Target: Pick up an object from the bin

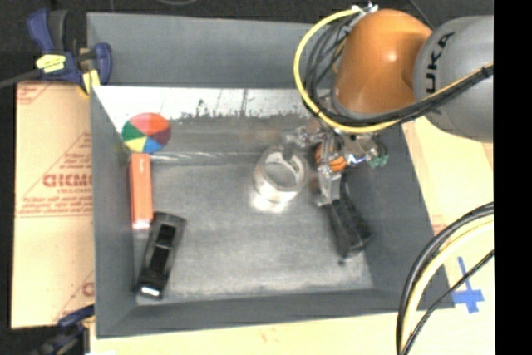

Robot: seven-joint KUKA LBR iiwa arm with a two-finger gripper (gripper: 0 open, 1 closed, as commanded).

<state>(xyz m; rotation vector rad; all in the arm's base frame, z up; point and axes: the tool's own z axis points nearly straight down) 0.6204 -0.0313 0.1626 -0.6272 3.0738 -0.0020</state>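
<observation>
Orange cover [378,62] near clear cup [278,176], black tool [347,227]

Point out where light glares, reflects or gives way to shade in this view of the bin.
Camera view: a bright white band of glare runs along the bin's far wall; the clear plastic ring in mid-bin catches highlights; the arm's orange cover has a soft sheen; the bin's side walls look darker than its floor.
</observation>
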